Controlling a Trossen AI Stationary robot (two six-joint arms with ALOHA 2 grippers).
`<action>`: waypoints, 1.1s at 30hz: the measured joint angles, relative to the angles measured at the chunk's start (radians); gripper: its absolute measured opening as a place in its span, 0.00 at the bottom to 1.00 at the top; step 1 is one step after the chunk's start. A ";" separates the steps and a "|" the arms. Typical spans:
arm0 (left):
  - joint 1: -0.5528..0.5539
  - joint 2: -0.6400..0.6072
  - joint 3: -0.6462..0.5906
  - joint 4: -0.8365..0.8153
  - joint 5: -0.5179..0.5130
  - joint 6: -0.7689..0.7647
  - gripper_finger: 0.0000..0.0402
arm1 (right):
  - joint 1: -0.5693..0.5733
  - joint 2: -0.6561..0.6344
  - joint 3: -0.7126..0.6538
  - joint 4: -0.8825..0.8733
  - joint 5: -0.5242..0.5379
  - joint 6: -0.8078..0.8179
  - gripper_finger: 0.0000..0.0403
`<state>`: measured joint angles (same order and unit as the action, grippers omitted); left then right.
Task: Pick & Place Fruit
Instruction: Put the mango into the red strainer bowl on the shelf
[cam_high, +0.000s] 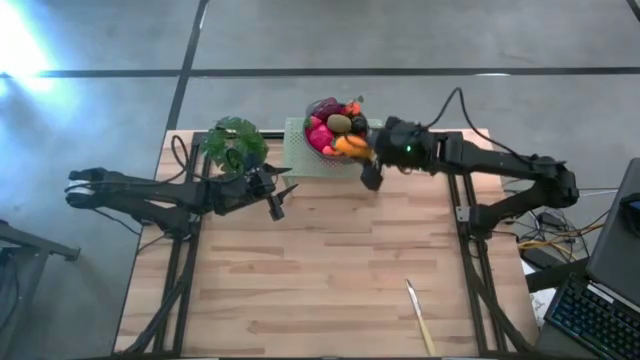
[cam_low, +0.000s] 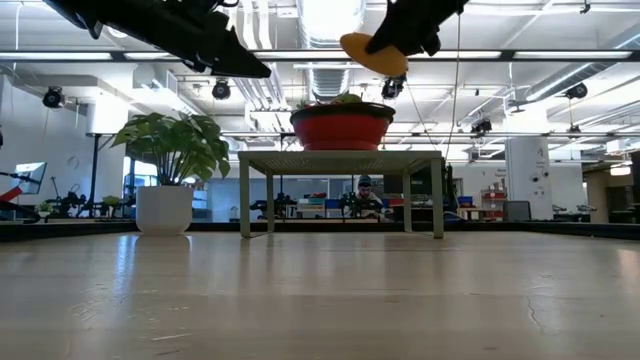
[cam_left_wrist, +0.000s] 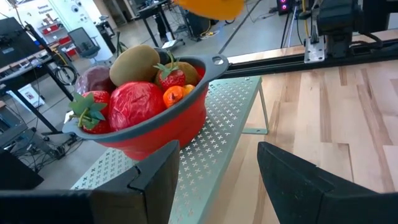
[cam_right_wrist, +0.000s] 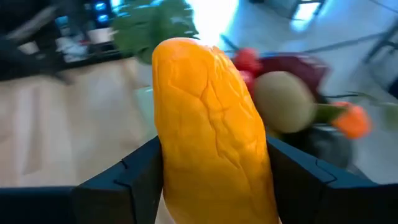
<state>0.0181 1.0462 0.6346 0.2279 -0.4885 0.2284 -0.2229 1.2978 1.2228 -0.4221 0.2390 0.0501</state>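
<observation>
A red bowl (cam_low: 340, 128) heaped with fruit (cam_left_wrist: 134, 84) stands on a small green perforated stand (cam_high: 297, 152) at the table's far edge. My right gripper (cam_high: 362, 152) hangs by the bowl's near right rim, above it, shut on an orange oval fruit (cam_right_wrist: 211, 124) that also shows in the low view as the orange fruit (cam_low: 372, 52). My left gripper (cam_left_wrist: 217, 180) stands open just left of the stand, pointing at the bowl, with nothing between its fingers. My right gripper pinches the orange oval fruit between its two fingers, one on each long side (cam_right_wrist: 163, 168). The fingers come from the table's right, slanting down, and lie along the fruit. The fruit's far end sticks out past the fingertips, lifted clear above the bowl's rim.
A leafy potted plant (cam_high: 236, 143) stands left of the stand, close to my left arm. A slim pale utensil (cam_high: 420, 316) lies near the table's front right. The bare wooden tabletop (cam_high: 330, 260) stretches between the arms and the near edge.
</observation>
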 joint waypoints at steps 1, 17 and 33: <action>0.000 0.000 0.000 0.000 0.000 0.000 0.55 | -0.019 0.000 0.000 0.008 0.000 0.000 0.57; 0.000 0.000 0.000 -0.005 0.000 0.000 0.55 | -0.162 0.073 -0.002 0.114 -0.004 0.018 0.57; 0.000 0.000 0.000 -0.006 0.000 0.000 0.55 | -0.168 0.072 -0.003 0.119 -0.004 -0.005 0.57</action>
<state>0.0177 1.0462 0.6342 0.2222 -0.4885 0.2283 -0.3912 1.3697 1.2202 -0.3028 0.2352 0.0452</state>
